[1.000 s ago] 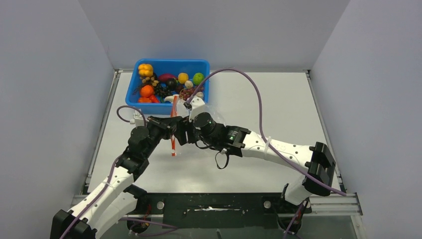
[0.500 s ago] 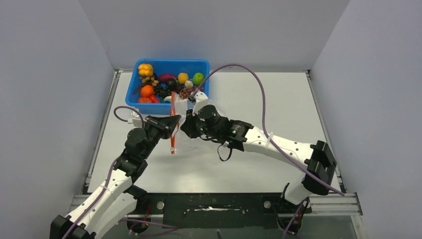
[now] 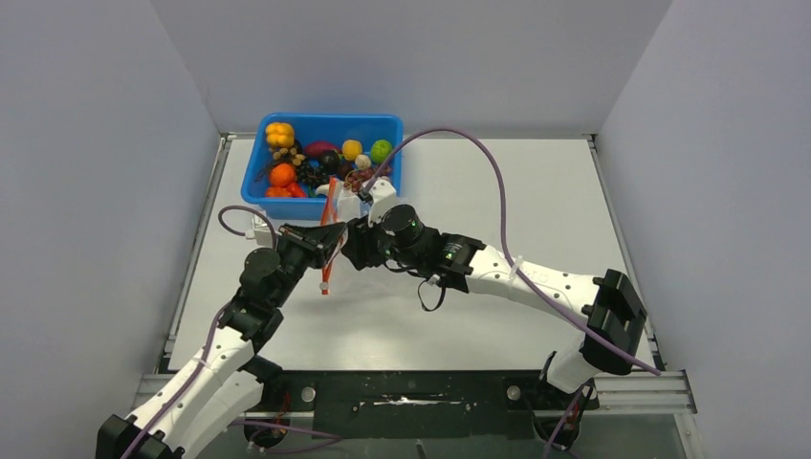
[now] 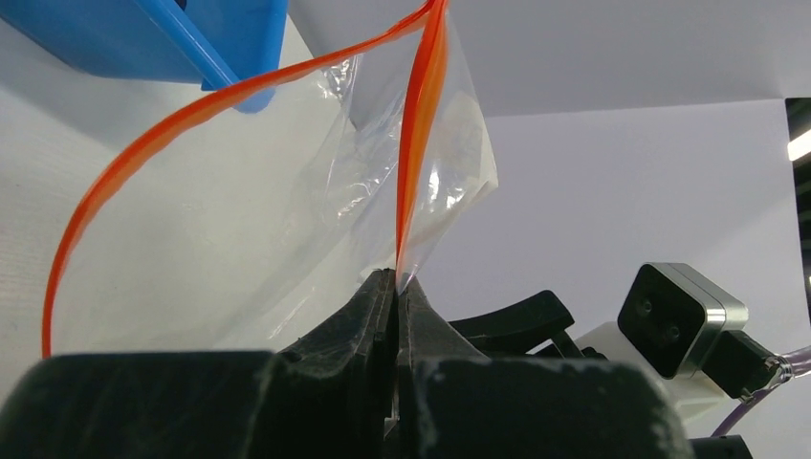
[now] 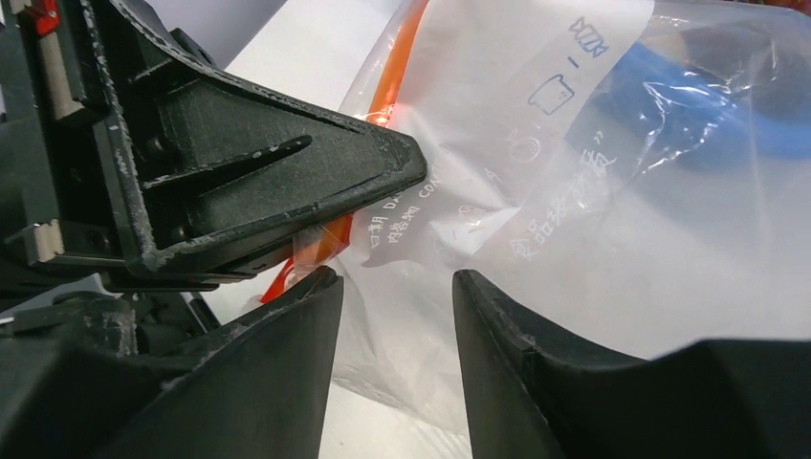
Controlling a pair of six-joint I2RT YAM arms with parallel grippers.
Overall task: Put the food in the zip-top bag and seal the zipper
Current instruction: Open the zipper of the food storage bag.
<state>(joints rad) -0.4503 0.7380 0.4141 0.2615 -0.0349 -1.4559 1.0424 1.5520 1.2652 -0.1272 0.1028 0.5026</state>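
The clear zip-top bag [image 3: 337, 229] hangs between the two grippers, its red-orange zipper [image 3: 328, 251] running down its left edge. My left gripper [image 3: 335, 239] is shut on the bag's zipper edge; in the left wrist view the zipper [image 4: 417, 134] rises from the closed jaws and loops left. My right gripper [image 3: 356, 239] is open, its fingers astride the bag's film [image 5: 536, 191], right beside the left gripper's fingers [image 5: 239, 182]. The food [image 3: 316, 158] lies in the blue bin: a yellow pepper, orange, green and yellow balls, dark pieces.
The blue bin [image 3: 387, 124] stands at the back left of the table, just behind the bag; its corner shows in the left wrist view [image 4: 172, 38]. Purple cables arc over both arms. Grey walls enclose the table on three sides.
Both grippers have stayed almost still with the bag. The right gripper has closed in slightly on the left one, and the zipper now hangs more tilted.
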